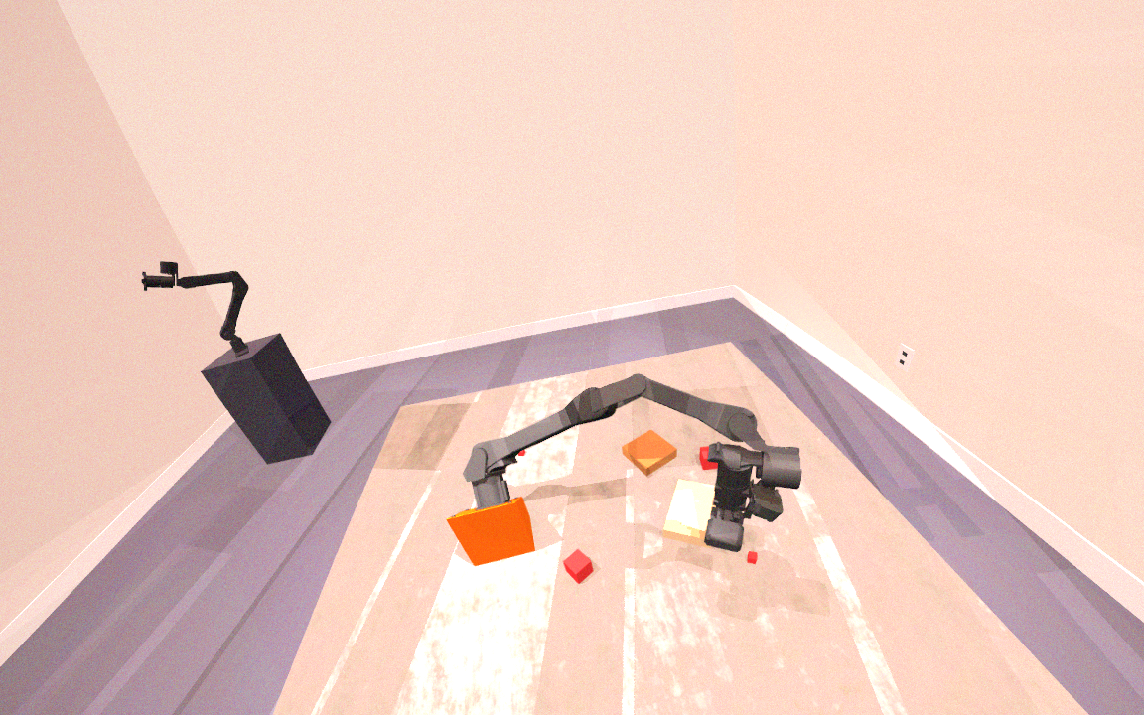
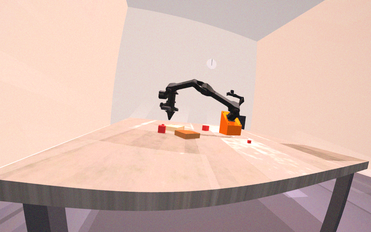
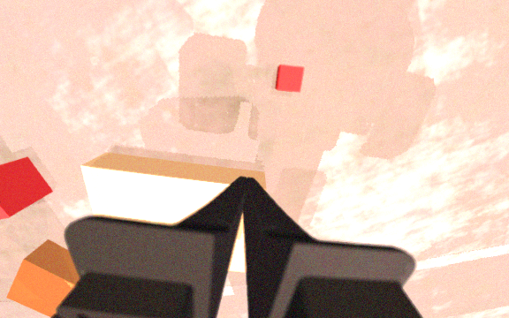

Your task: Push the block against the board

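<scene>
The square block (image 1: 648,451) (image 2: 186,134) (image 3: 38,284) is orange and lies flat on the table. The board (image 1: 687,510) (image 2: 175,127) (image 3: 148,194) is a pale, flat rectangle and also lies flat. In the top view the block is beyond the board and a little to its left, turned at an angle to it, with a gap between them. My gripper (image 2: 169,118) (image 3: 246,184) is shut and empty, pointing down. It hangs above the table, and its tips cover part of the board in the wrist view. In the top view the arm hides the board's right part and the fingertips.
A red cube (image 1: 705,458) (image 2: 161,129) (image 3: 13,190) stands near the board's far end. A tiny red cube (image 1: 751,557) (image 3: 290,79) lies beyond its other end. Another red cube (image 1: 578,566) (image 2: 205,127) stands near my orange base (image 1: 494,535) (image 2: 230,127). A further tiny cube (image 1: 520,452) (image 2: 249,141) lies behind the base.
</scene>
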`<move>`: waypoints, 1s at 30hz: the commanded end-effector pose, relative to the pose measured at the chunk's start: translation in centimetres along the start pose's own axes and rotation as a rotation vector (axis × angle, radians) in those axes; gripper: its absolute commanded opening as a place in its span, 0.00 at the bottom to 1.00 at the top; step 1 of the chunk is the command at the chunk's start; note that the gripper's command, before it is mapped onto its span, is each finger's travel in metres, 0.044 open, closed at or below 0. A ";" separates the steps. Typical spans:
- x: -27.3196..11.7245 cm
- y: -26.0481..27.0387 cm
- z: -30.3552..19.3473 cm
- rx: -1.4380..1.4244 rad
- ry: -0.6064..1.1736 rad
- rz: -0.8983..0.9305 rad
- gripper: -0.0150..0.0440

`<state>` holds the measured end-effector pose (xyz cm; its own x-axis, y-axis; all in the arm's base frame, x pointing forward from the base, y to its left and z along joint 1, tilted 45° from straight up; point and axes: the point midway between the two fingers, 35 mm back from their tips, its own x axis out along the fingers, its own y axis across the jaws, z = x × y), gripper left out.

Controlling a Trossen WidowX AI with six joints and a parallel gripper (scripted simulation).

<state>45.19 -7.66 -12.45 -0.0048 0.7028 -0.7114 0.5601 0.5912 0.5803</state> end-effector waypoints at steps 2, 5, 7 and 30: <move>1.2 0.0 0.2 -0.020 0.002 -0.008 0.25; 5.2 0.0 0.1 -0.009 0.005 -0.006 0.25; 5.5 0.0 0.0 -0.008 0.006 -0.005 0.25; 5.5 0.2 -1.5 -0.007 0.007 -0.005 0.25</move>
<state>44.42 -3.49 -15.72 -0.0066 0.6982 -0.7159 0.5471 0.6017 0.5819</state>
